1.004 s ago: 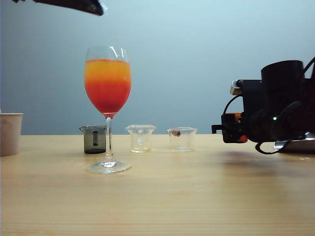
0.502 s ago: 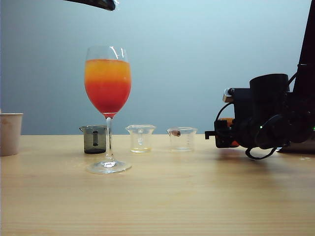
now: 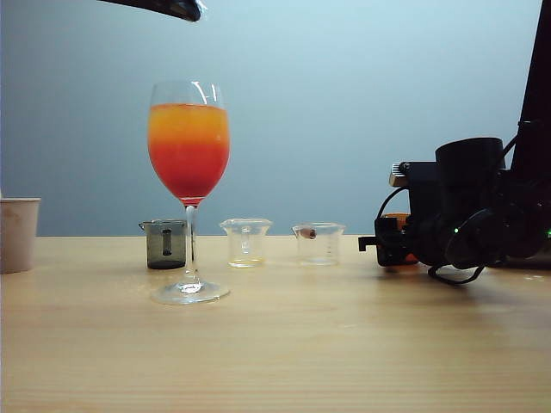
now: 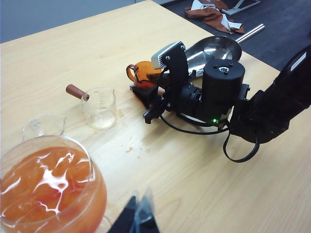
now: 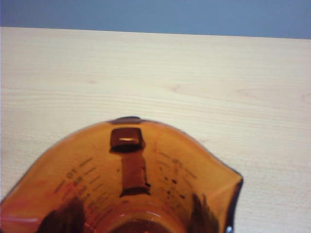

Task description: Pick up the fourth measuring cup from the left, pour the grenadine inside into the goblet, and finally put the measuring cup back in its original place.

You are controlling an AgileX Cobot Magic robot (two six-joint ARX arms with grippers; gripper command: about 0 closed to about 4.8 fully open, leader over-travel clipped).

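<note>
Amber-brown plastic, see-through and printed with raised measuring marks, makes up the fourth measuring cup point(image 5: 126, 184), which sits low over the pale wooden table point(image 3: 284, 344) at the right end of the row. The right gripper point(image 4: 146, 99) has its black fingers closed on that cup, and in the right wrist view the flared rim, the pouring lip and the moulded handle fill the lower half of the picture. I cannot tell from these pictures whether any syrup is left inside it.

Over to the left stands the goblet point(image 3: 188, 142), tall and clear with a tulip bowl, thin stem and round foot. Its drink is layered, bright orange on top sinking into dark red grenadine point(image 3: 188, 176) at the bottom.

Behind the goblet runs the row of small beakers: a smoky grey cup point(image 3: 164, 243), a clear cup point(image 3: 246, 241) with a trace of yellowish liquid, and another clear cup point(image 3: 319, 243) with a brown handle. A beige paper cup point(image 3: 18, 233) stands at the far left edge. Just behind the right arm lies a shiny metal bowl point(image 4: 214, 48).

High above the goblet hangs the left gripper point(image 4: 139, 219), its dark fingertips drawn together with nothing between them.
</note>
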